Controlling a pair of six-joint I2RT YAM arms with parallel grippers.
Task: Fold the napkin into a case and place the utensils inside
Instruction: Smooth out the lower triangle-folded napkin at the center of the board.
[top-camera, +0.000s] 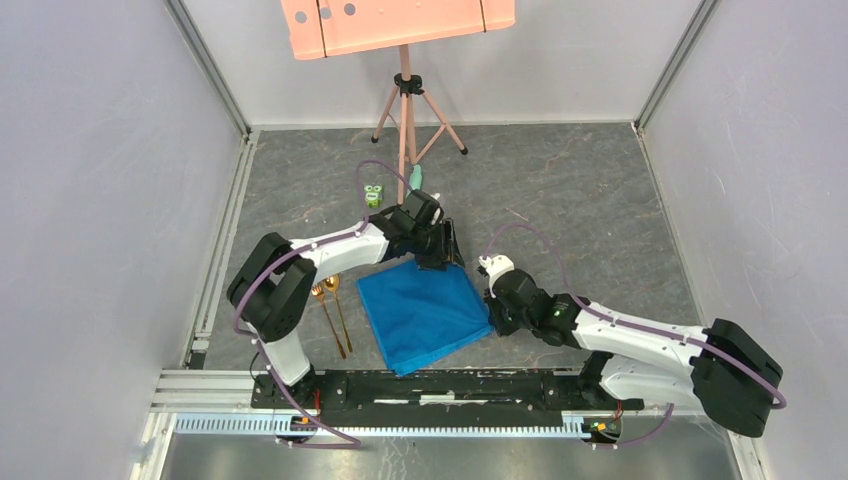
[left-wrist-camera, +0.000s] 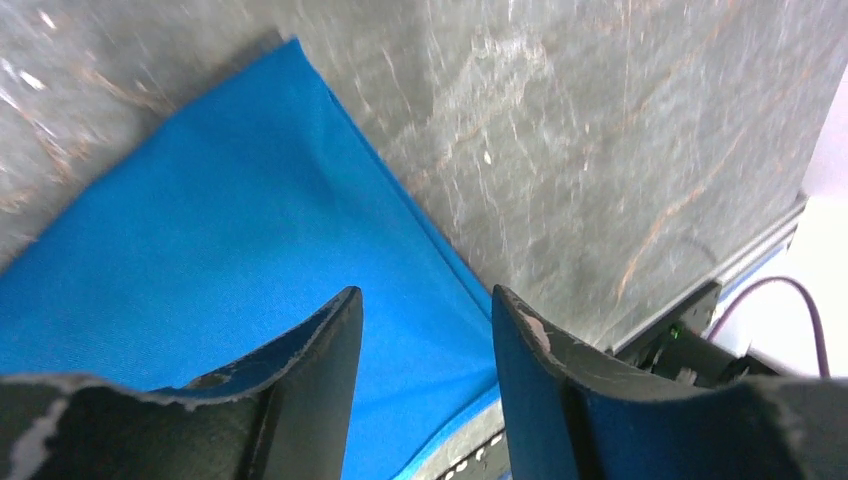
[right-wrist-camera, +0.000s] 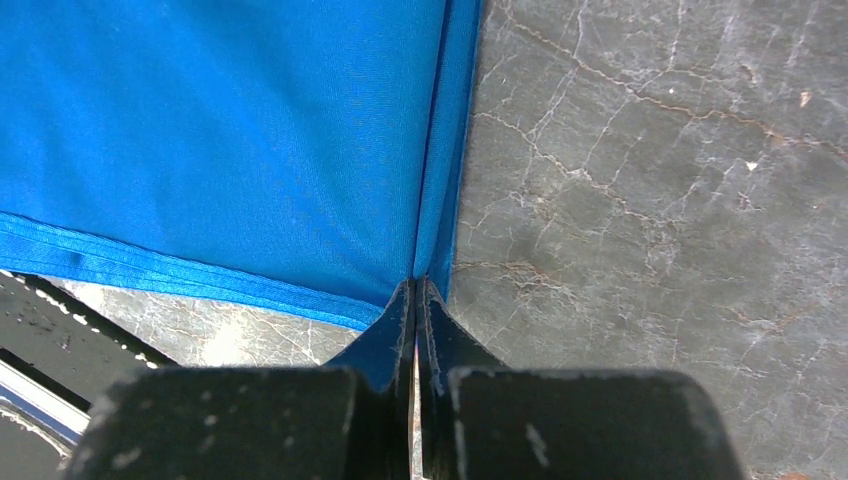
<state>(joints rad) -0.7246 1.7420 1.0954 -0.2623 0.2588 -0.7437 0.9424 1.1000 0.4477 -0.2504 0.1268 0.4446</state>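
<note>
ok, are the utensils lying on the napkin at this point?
No, the utensils lie side by side on the bare table, clear of the napkin and off its left edge.

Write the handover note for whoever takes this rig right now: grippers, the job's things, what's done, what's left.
Left gripper: open and empty, over the napkin near its far edge.
Right gripper: shut on the napkin's right corner.
Napkin: flat on the table, roughly square.
Utensils: side by side on the table, left of the napkin, untouched.
Done: corner gripped, likely for a fold; no case formed yet.
Left: fold the napkin into a case, then put the utensils inside.
</note>
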